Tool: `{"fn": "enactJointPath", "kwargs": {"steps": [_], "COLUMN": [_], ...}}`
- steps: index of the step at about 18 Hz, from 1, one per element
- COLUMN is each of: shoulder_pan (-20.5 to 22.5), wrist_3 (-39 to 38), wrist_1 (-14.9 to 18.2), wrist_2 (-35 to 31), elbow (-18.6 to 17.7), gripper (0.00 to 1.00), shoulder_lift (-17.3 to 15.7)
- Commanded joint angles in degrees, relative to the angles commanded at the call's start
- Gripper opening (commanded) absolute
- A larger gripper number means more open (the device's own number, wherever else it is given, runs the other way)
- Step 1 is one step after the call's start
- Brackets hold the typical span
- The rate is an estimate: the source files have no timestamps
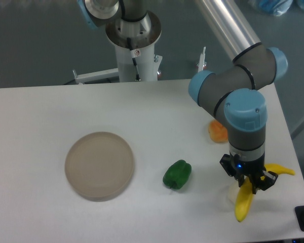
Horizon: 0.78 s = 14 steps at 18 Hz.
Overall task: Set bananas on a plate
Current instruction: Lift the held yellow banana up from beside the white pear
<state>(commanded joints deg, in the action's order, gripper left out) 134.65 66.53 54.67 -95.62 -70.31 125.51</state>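
Here we see the gripper at the right side of the table, pointing down, its black fingers closed around the bananas near where the two yellow fingers join. The longer one hangs toward the table's front edge; the shorter one juts out to the right. Whether the fruit's tip touches the tabletop, we cannot tell from this angle. The plate lies bare, well apart to the left. A green pepper sits between plate and gripper, and an orange fruit shows partly behind the arm.
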Motion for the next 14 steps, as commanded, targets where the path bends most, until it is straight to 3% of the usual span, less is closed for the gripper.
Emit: {"fn": "enactJointPath", "kwargs": {"steps": [11, 13, 14], "shoulder_pan": [-0.17, -0.7, -1.31], "wrist_3": [-0.88, -3.15, -8.12], "wrist_1": [0.09, 0.17, 0.35], "wrist_2": [0.61, 0.53, 0.53], "elbow": [-0.09, -0.26, -0.44], "gripper": [0.25, 0.25, 0.25], "shoulder_lift": [-0.88, -1.05, -1.49]}}
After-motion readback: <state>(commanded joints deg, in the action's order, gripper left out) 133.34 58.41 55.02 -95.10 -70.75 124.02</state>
